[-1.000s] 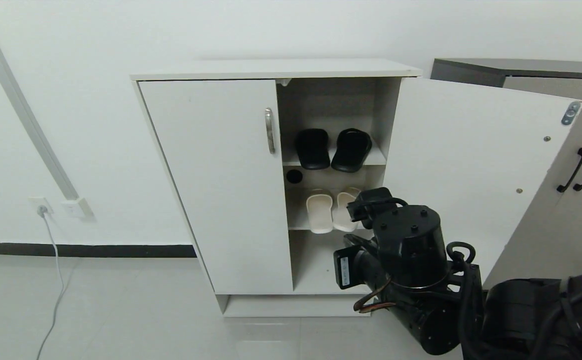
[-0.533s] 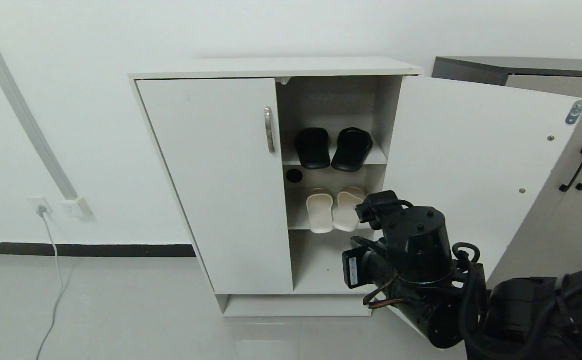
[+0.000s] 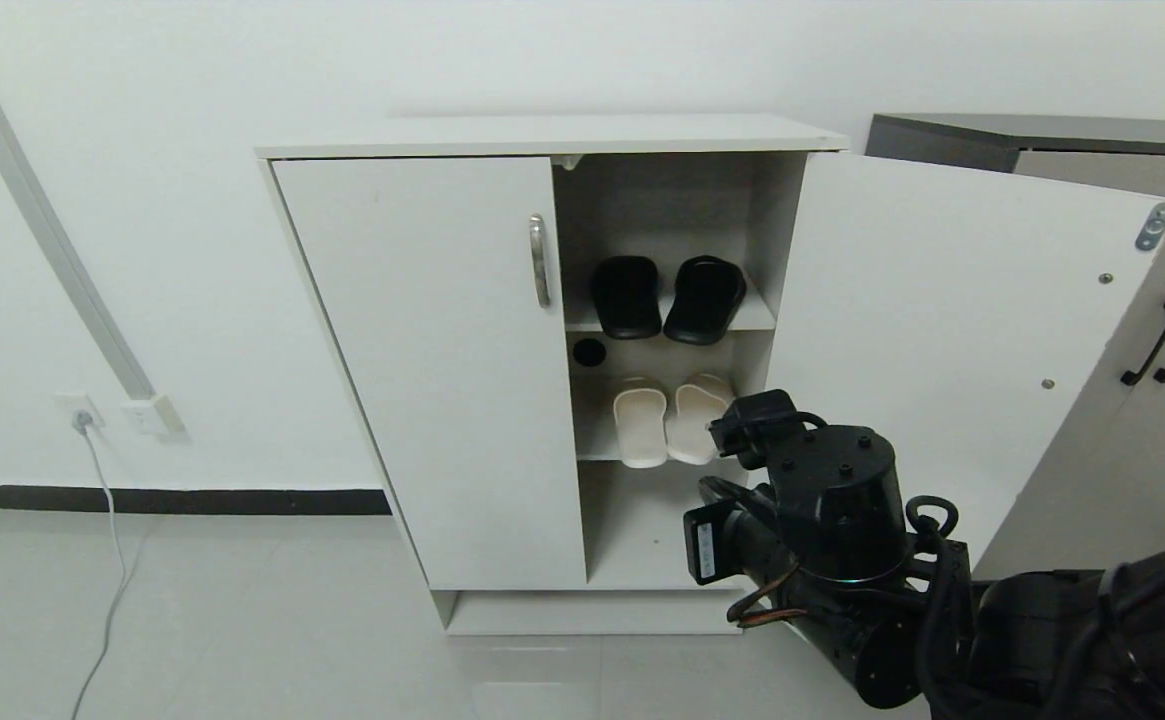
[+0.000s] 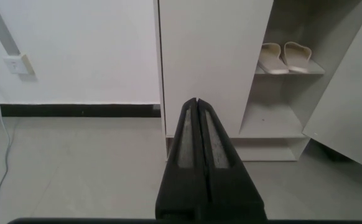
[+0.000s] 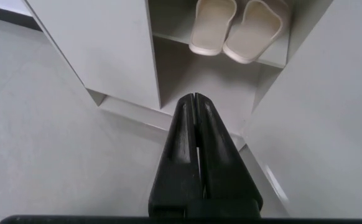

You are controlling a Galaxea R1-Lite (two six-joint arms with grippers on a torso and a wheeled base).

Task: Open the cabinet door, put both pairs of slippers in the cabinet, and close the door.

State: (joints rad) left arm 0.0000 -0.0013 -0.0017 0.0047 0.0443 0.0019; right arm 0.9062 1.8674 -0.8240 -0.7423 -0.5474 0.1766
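We find the right gripper point(image 5: 195, 99) nearest. Its fingers are pressed together with nothing between them, and it is held low above the floor point(image 5: 50, 143) before the cabinet's open half. The right arm point(image 3: 827, 500) sits just beside the inner face of the right door point(image 3: 952, 330), which stands swung wide. We judge this position suits a push on that door, since a closed, empty gripper serves as a firm blunt tool.

The left gripper point(image 4: 196, 102) is likewise closed and empty. It hangs over the floor, facing the left door point(image 3: 432, 360), which is shut with its handle point(image 3: 539, 260) at the inner edge. We judge this placing leaves room for the other arm's work.

Inside the cabinet point(image 3: 552, 135), the white slippers point(image 3: 667, 420) lie side by side on the lower shelf point(image 3: 592, 442), reaching its front edge. Above them, the black slippers point(image 3: 667, 298) rest on the upper shelf point(image 3: 757, 320), also at the front edge, with the right one angled outward.

With both pairs stowed, we judge that closing the right door is the only step outstanding. Both pairs sit far forward, so we note a possible risk of the door catching them.

Farther off, a grey cabinet point(image 3: 1122, 300) stands behind the open door. A wall socket point(image 3: 79, 410) is fixed to the wall, well apart on the left.
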